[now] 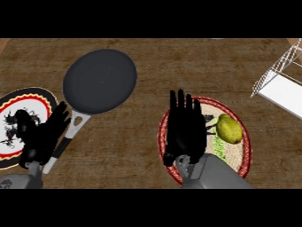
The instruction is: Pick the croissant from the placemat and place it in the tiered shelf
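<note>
right hand (184,128) hovers with fingers straight beside the croissant (229,129) on the placemat (241,166), a light, flaky thing best cupped gently across its middle.

The right hand (183,128) sits flat over the left half of the placemat (243,153), so a good chunk of the mat's weave and rim is covered, and the grey forearm hides its lower edge too. Whatever the yellow-green food item (230,129) is, it's too small to make out properly. The white wire shelf (285,84) gets chopped off by the right edge, only a corner shows. Over on the left, the left hand (43,135) blocks part of the patterned plate (9,116), and the plate's dark centre design is unreadable. The pan handle (71,135) partly slips behind those fingers.
</note>
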Controlling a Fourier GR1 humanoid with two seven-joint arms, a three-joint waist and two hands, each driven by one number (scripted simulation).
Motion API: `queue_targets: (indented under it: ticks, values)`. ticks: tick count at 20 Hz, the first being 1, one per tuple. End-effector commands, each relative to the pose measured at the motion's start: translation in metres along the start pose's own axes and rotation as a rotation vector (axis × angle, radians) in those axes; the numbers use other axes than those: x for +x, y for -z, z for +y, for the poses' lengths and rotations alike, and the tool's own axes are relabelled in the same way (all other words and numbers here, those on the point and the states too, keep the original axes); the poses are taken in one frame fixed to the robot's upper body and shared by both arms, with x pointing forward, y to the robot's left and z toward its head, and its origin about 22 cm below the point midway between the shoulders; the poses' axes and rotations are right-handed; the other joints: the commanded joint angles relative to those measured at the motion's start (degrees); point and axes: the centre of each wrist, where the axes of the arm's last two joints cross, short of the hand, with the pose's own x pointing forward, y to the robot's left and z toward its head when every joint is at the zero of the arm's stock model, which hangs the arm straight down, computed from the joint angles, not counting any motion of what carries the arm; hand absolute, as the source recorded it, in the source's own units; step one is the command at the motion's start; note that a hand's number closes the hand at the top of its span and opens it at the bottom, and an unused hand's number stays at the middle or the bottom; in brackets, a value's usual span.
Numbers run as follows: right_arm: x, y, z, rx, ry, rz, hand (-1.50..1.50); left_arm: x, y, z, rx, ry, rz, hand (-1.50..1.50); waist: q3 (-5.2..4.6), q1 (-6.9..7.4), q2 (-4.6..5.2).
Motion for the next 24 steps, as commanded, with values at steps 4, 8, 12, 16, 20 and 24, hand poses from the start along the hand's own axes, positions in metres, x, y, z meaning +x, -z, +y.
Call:
queue_targets:
  ticks: [4, 8, 12, 16, 20, 24]
  values:
    - [-0.004, 0.003, 0.028, -0.014, -0.099, 0.205, -1.5, -0.016, 0.0, 0.007, 0.013, 0.008, 0.04, 0.0, -0.26, -0.34, 0.27]
    - [0.004, -0.007, 0.039, -0.02, -0.103, 0.197, -1.5, -0.017, 0.0, 0.004, 0.008, -0.003, 0.045, 0.0, -0.26, -0.24, 0.28]
    - [0.006, 0.011, 0.047, -0.024, -0.121, 0.231, -1.5, -0.002, 0.002, 0.014, -0.02, -0.002, 0.038, 0.0, -0.25, 0.31, 0.37]
    - [-0.005, 0.014, 0.045, -0.023, -0.169, 0.263, -1.5, -0.015, -0.006, -0.008, -0.001, -0.001, 0.049, 0.0, -0.23, -0.18, 0.19]
    - [-0.008, 0.028, 0.043, -0.049, -0.197, 0.27, -1.5, -0.009, 0.005, 0.003, 0.006, -0.014, 0.044, 0.0, -0.25, -0.27, 0.32]
    - [-0.023, 0.04, 0.061, -0.077, -0.181, 0.258, -1.5, -0.018, 0.002, 0.0, -0.007, 0.009, 0.044, 0.0, -0.24, -0.06, 0.36]
